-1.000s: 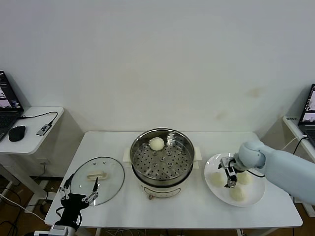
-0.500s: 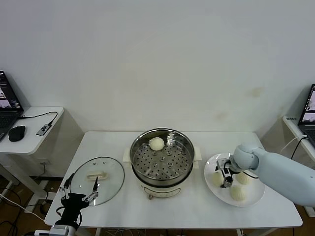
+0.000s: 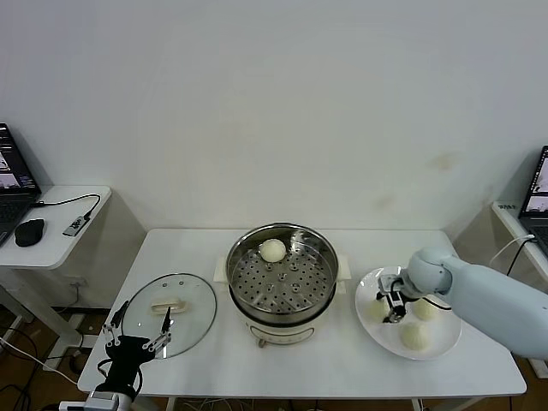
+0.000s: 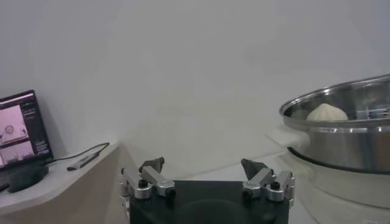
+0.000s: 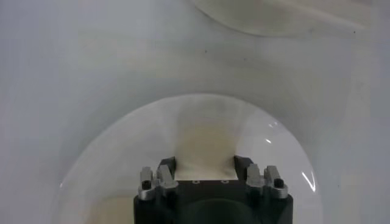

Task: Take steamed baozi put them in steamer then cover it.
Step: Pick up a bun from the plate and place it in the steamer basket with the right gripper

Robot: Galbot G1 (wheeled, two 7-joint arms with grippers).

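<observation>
- Head view: the steamer [image 3: 282,278] stands in the middle of the white table [image 3: 334,360], uncovered, so that buns can go in from above. One steamed baozi [image 3: 272,250] already lies on its perforated tray, at the far side, which leaves the nearer holes free for the others.
- The cover [image 3: 169,302] lies flat on the table at the robot's left of the steamer, its handle up, ready to be taken later. The left gripper [image 3: 137,344] waits just at the near edge of the cover, fingers wide apart and holding nothing.
- At the robot's right, the white plate [image 3: 441,342] carries three buns. The right gripper [image 3: 393,307] is down on the bun nearest to the steamer [image 3: 377,310], probably because this one is the shortest way to carry.
- Left wrist view: the left gripper's two fingers [image 4: 152,165] stand well apart with only air between them. The steamer's steel wall and the bun inside are visible farther off.
- Right wrist view: the right gripper's fingers [image 5: 167,165] press on both sides of a cream bun [image 5: 205,145], whose dough looks squeezed narrow between them. I judge the grasp is made and lifting comes next.
</observation>
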